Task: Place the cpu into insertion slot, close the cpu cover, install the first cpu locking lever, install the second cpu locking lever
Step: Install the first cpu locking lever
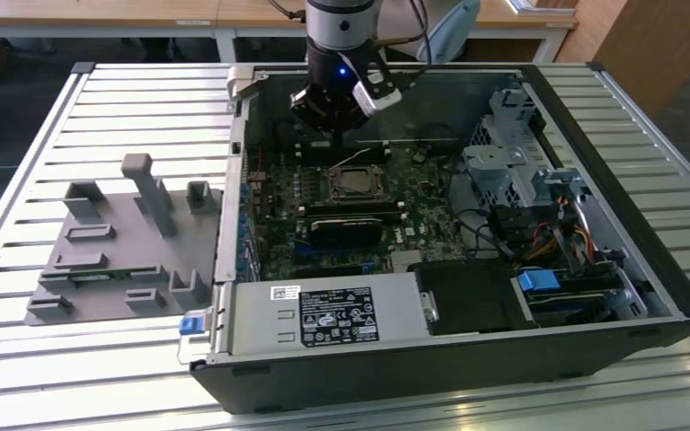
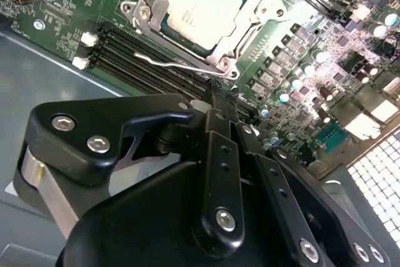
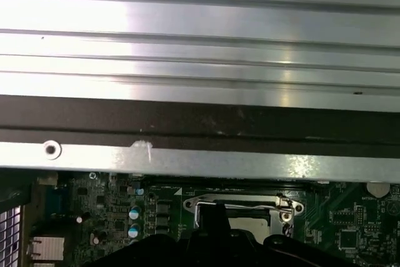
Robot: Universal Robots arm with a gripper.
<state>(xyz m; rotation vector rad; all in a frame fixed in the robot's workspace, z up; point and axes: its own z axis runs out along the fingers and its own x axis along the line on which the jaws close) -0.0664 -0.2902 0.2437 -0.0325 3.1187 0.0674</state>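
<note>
The open computer case (image 1: 441, 373) lies on the slatted worktop (image 1: 69, 377) toward the exterior view's right edge, with a grey fixture (image 1: 129, 242) beside it toward the left edge. Inside, near the middle of the green motherboard (image 1: 276, 224), the cpu (image 2: 203, 7) sits flat in the insertion slot (image 2: 169, 31). The cpu cover (image 2: 149, 1) is folded down around the chip's rim. A thin silvery locking lever (image 2: 165, 62) stands up at an angle from the socket's corner, out over the memory slots (image 2: 134, 60); it is not hooked down. The gripper (image 2: 219, 101) hangs just above the board at the case's far wall, beside the socket. Its black fingers (image 2: 222, 154) are pressed together with nothing between them.
</note>
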